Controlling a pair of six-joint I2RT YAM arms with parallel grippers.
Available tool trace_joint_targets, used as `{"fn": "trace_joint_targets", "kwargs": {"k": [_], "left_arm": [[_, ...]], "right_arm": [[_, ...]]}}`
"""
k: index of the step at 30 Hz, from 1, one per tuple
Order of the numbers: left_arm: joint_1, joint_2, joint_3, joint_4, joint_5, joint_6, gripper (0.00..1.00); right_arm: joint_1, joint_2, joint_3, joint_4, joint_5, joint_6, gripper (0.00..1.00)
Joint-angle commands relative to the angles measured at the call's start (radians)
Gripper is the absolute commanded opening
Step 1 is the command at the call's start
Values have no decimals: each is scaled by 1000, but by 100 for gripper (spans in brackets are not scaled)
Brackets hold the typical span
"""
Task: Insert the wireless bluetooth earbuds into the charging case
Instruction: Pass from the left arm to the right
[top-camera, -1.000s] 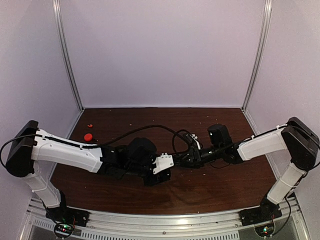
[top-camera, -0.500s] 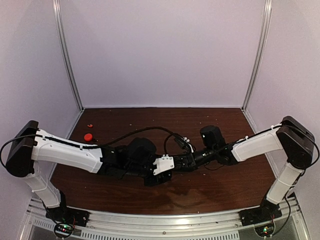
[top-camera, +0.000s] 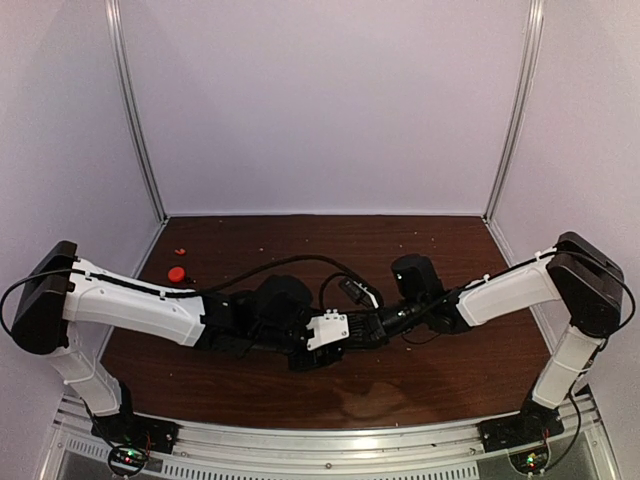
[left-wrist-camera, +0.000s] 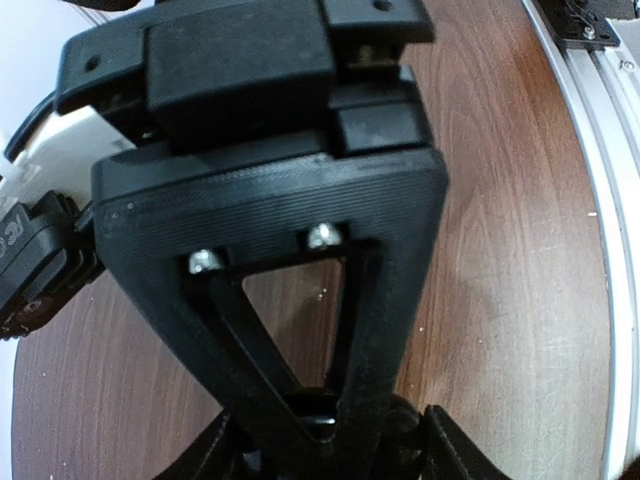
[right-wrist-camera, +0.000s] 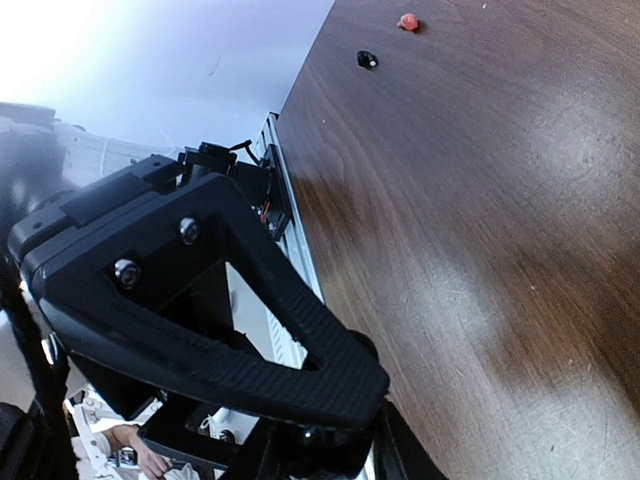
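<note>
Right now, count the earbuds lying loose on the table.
2. The red earbud lies at the table's left side; the black earbud lies close beside it, not touching. Others may be hidden.

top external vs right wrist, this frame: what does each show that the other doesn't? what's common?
Top external only: both arms whole, the left end effector and right end effector tip to tip mid-table, and the enclosure walls.
Right wrist only: a small black earbud lying on the wood near the red one; from above both are hidden under the left arm.
Both: the table and the right end effector.
</note>
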Motion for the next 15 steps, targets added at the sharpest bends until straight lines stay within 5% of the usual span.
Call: {"fn": "trace_joint_targets", "kwargs": {"k": [1,5,12,15], "left_arm": [[-5,-7,7,60,5,12,44],[-5,-9,13,55,-32,-14,52],[-5,-90,-39,128,-162,-123,94],[-4,-154,-90,201,-227,-174,98]], "right_arm": [[7,16,17,34,-8,10,22],[6,15,12,58,-8,29,15],[-44,-33,-29,172,21,90,10],[-84,-80,-69,275,54,134,9]]}}
